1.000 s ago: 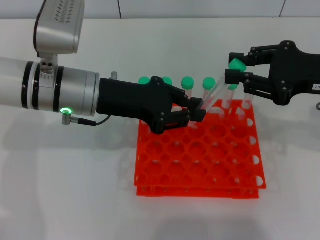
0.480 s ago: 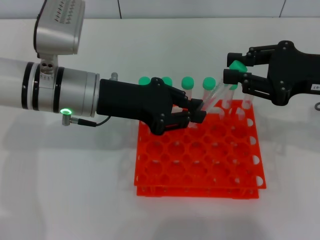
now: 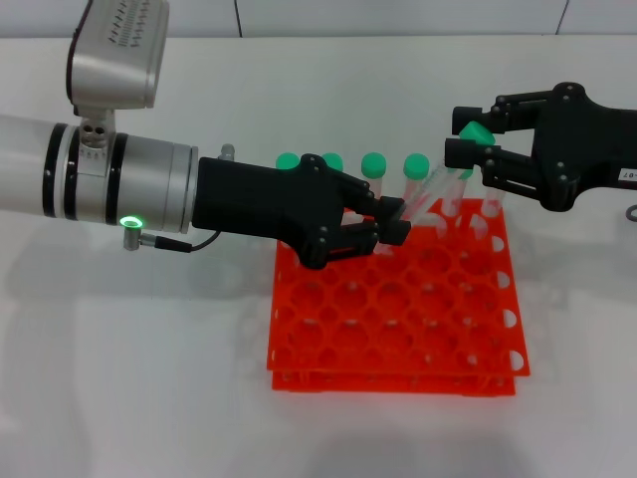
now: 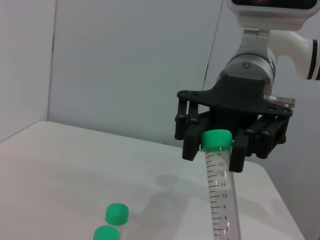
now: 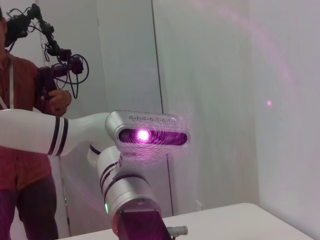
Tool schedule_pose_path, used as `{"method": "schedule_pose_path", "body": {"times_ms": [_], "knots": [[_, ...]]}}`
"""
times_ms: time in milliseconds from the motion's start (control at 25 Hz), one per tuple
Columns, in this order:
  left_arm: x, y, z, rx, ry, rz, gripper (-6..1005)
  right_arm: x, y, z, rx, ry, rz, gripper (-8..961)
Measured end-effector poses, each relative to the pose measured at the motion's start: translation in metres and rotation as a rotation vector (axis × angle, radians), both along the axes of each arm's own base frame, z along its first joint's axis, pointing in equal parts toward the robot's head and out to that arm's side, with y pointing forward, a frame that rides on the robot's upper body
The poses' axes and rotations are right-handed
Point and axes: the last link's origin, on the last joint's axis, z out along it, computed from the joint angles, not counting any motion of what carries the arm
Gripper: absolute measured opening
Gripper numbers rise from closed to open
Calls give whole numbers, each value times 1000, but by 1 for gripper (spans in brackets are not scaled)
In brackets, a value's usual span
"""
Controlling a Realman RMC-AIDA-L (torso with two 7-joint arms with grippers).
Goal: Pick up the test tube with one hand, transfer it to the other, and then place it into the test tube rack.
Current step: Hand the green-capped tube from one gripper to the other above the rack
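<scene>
The head camera looks forward and down from above onto the bright orange-red plastic rack. The left wrist camera sits close, facing the opposite black two-fingered right gripper. The right wrist camera faces back toward the silver-grey cylindrical left arm, which the head view shares.

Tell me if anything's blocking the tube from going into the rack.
Nothing visible blocks it. The test tube hangs tilted between the left tool and the right tool, above the test tube rack, whose nearer holes are open. Capped tubes fill only the far row.
</scene>
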Motion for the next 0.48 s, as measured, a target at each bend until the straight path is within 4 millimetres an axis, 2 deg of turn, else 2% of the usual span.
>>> {"method": "schedule_pose_path", "body": {"times_ms": [480], "knots": [[0, 0, 0, -2, 1, 0, 203, -4, 1, -2, -1, -8, 29, 290]]}}
